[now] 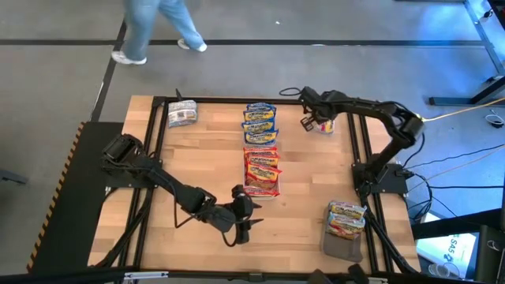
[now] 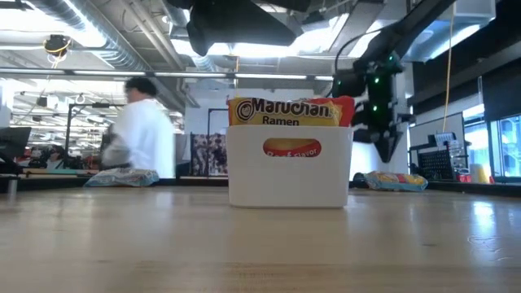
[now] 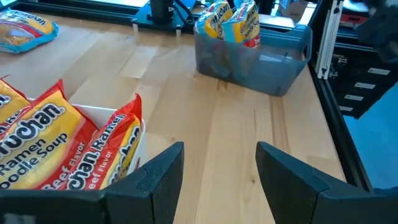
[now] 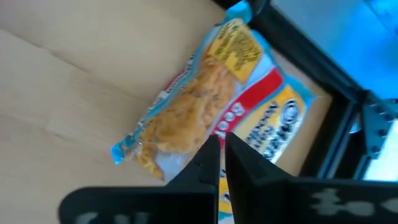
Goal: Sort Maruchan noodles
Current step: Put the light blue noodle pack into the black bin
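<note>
Landmark: the white tray point(image 1: 261, 170) at the middle of the tabletop point(image 1: 205, 158), holding red-orange Maruchan packets point(image 1: 262, 167).
Blue-yellow packets point(image 1: 259, 120): in a short row just beyond the white tray, toward the far edge.
Silver-grey packet point(image 1: 182, 114): lying flat at the far left corner, well apart from the white tray.
Dark grey tray point(image 1: 345, 241): near the front right edge, right of the white tray, with a few packets standing in it point(image 1: 346, 218).
Loose blue-yellow packet point(image 4: 217, 112): flat on the tabletop at the far right corner, well right of the white tray, just beside the black frame rail.
Right claw point(image 4: 221, 163): above the loose blue-yellow packet at the far right corner; fingers clenched together, tips over the packet's edge; whether they pinch the wrapper cannot be told.
Left claw point(image 1: 241, 213): just in front of the white tray, near the front edge; fingers point(image 3: 155, 177) spread apart, released, holding nothing.
Background: a person point(image 2: 140, 130) in a white top beyond the tabletop.
</note>
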`<move>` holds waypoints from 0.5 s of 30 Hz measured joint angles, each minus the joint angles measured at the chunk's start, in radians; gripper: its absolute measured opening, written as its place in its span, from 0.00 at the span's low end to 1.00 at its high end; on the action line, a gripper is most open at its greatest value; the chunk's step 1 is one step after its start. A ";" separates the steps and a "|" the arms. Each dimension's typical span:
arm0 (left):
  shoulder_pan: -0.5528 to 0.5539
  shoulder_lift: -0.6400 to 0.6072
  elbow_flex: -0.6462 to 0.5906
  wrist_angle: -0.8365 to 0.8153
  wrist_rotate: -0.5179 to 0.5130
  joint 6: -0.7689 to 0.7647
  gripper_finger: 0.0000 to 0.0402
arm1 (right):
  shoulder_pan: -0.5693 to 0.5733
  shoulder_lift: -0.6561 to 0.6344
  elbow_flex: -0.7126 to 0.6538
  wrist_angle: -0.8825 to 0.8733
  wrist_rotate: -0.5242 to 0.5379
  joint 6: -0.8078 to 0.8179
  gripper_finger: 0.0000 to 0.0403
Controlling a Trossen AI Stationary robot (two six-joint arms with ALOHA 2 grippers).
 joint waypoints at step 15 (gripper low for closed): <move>-0.008 0.000 0.000 0.000 0.000 -0.003 0.48 | 0.007 0.126 0.004 0.035 0.025 0.064 0.01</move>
